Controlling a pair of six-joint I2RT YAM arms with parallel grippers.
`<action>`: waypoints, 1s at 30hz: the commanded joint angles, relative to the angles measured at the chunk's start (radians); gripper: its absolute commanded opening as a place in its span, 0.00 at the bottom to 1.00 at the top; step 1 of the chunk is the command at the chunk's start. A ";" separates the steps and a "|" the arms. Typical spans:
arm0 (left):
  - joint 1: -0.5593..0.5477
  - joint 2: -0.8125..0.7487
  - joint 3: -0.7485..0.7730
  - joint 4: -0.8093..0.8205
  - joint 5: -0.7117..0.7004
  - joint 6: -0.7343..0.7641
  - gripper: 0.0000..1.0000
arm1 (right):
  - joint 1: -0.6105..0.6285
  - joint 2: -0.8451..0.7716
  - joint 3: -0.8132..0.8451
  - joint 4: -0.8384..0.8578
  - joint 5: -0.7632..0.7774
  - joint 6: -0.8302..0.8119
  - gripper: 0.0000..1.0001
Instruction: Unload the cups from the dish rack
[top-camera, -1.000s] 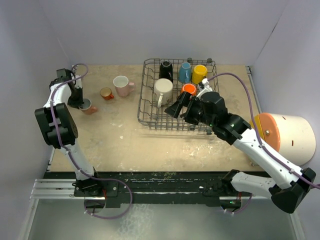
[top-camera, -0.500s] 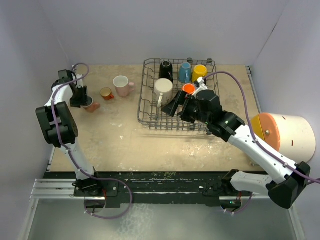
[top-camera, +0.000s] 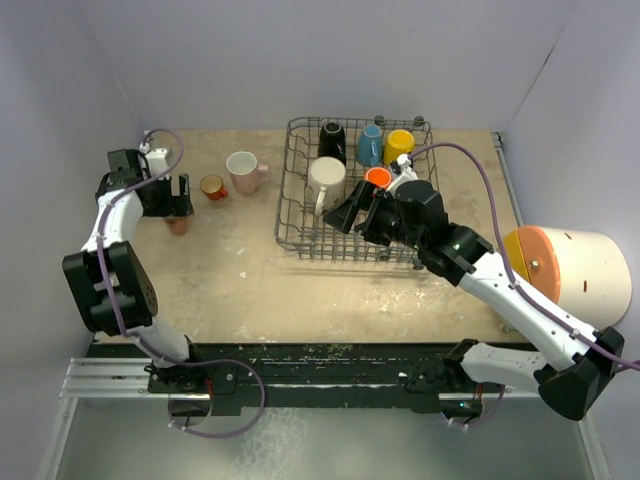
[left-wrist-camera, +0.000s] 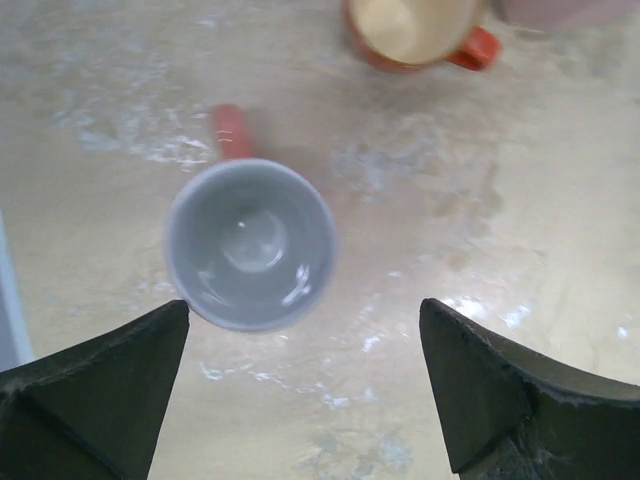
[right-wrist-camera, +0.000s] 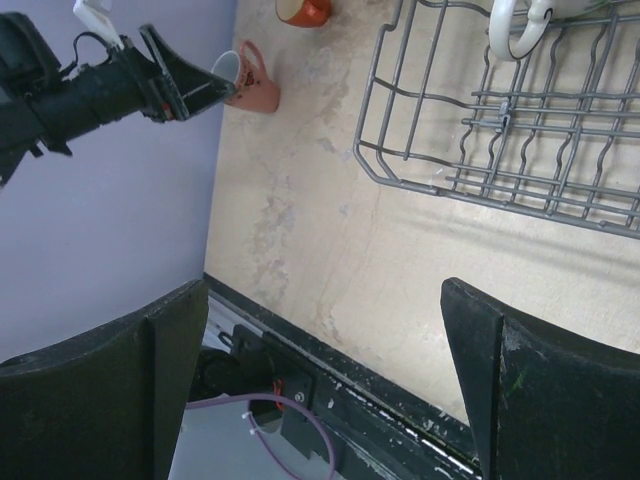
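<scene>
The grey wire dish rack (top-camera: 284, 205) holds a black cup (top-camera: 332, 140), a blue one (top-camera: 370, 145), a yellow one (top-camera: 399, 146), a bigger white one (top-camera: 326, 180) and an orange one (top-camera: 377, 177). On the table to its left stand a pink cup (top-camera: 243, 171), a small orange cup (top-camera: 212, 187) and a small pink cup (top-camera: 178, 224). My left gripper (top-camera: 172, 203) hangs open just above that small pink cup (left-wrist-camera: 250, 245), which stands upright and free. My right gripper (top-camera: 355, 215) is open over the rack's front left part, holding nothing.
A huge white cylinder with an orange face (top-camera: 575, 272) lies at the right edge. Grey walls close in the left, back and right. The rack's near corner (right-wrist-camera: 400, 170) and the white cup's handle (right-wrist-camera: 512, 40) show in the right wrist view, above bare table.
My left gripper has opened and let go of the small pink cup, then risen a little. My right gripper has stayed nearly still over the rack.
</scene>
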 joint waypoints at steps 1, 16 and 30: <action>-0.015 -0.139 -0.114 0.179 0.147 0.049 0.99 | -0.004 -0.025 0.002 0.031 -0.003 -0.015 1.00; -0.184 -0.147 -0.169 0.546 0.197 0.016 0.99 | 0.014 0.247 0.200 -0.067 0.176 -0.175 1.00; -0.187 -0.247 -0.193 0.473 0.169 0.053 0.99 | 0.029 0.912 0.789 -0.345 0.524 -0.245 0.87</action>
